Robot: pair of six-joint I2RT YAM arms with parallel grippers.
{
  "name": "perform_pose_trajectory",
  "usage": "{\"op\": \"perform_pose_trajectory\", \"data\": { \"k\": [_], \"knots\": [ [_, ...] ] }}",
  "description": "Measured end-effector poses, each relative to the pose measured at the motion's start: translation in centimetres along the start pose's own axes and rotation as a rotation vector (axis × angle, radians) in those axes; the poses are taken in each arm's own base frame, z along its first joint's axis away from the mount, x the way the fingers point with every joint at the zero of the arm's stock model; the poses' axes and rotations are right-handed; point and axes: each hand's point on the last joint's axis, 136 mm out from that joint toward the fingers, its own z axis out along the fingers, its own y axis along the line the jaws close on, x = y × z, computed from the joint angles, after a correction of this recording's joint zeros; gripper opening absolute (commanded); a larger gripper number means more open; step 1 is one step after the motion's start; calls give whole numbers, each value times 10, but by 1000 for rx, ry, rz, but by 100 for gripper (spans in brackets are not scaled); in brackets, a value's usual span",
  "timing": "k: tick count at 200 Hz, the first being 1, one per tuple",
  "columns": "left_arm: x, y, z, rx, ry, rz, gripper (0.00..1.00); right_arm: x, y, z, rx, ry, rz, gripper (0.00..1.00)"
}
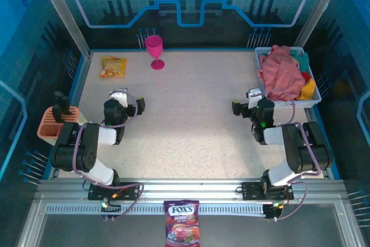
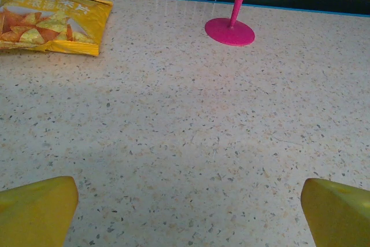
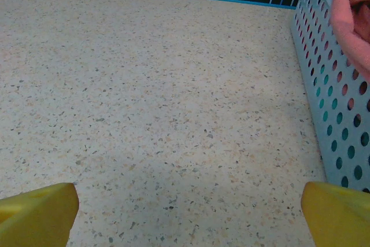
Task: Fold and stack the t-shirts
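Note:
A salmon-pink t-shirt (image 1: 279, 73) lies crumpled on top of the pile in the pale blue perforated basket (image 1: 289, 104) at the right edge of the table, with red, green and yellow cloth poking out beside it. A fold of the pink shirt (image 3: 354, 15) hangs over the basket wall (image 3: 329, 102). My right gripper (image 1: 245, 101) rests just left of the basket, open, its yellow fingertips (image 3: 37, 215) wide apart over bare table. My left gripper (image 1: 128, 100) sits at the left side, open too, its yellow fingertips (image 2: 37, 209) spread with nothing between them.
A magenta plastic goblet (image 1: 154, 51) stands at the back centre, its base (image 2: 229, 31) ahead of my left gripper. An orange-yellow snack packet (image 1: 113, 66) lies at the back left. An orange holder (image 1: 55, 125) sits off the left edge. A Fox's candy bag (image 1: 182, 229) lies on the front rail.

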Motion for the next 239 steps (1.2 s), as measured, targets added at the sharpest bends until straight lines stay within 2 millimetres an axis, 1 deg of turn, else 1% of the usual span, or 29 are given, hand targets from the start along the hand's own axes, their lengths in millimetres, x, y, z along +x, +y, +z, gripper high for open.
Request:
{"op": "perform_pose_trajectory", "data": {
  "k": [148,168,181,193,202,215,223,228,229,239],
  "knots": [
    [0,0,0,0,0,0,99,0,0,0,2,0,0,100],
    [0,0,0,0,3,0,99,0,-6,0,45,3,-3,100],
    [2,-1,1,-2,31,-1,99,-3,-8,-4,82,7,-14,100],
    [-3,-2,2,-7,62,0,99,-15,-4,-12,104,-1,-38,100],
    [-14,-4,4,-12,73,0,99,-31,0,-17,109,-21,-51,100],
    [-41,-6,9,-28,89,-13,99,-60,0,-22,129,-52,-50,100],
    [-59,-7,12,-36,96,-30,99,-82,-5,-25,159,-72,-38,100],
    [-71,-8,13,-39,101,-40,99,-92,-9,-26,179,-76,-23,100],
    [-75,-8,13,-41,101,-43,99,-96,-10,-26,187,-82,-21,100],
    [-98,-10,10,-48,105,-72,99,-118,-20,-29,235,-85,20,100]
  ]
}}
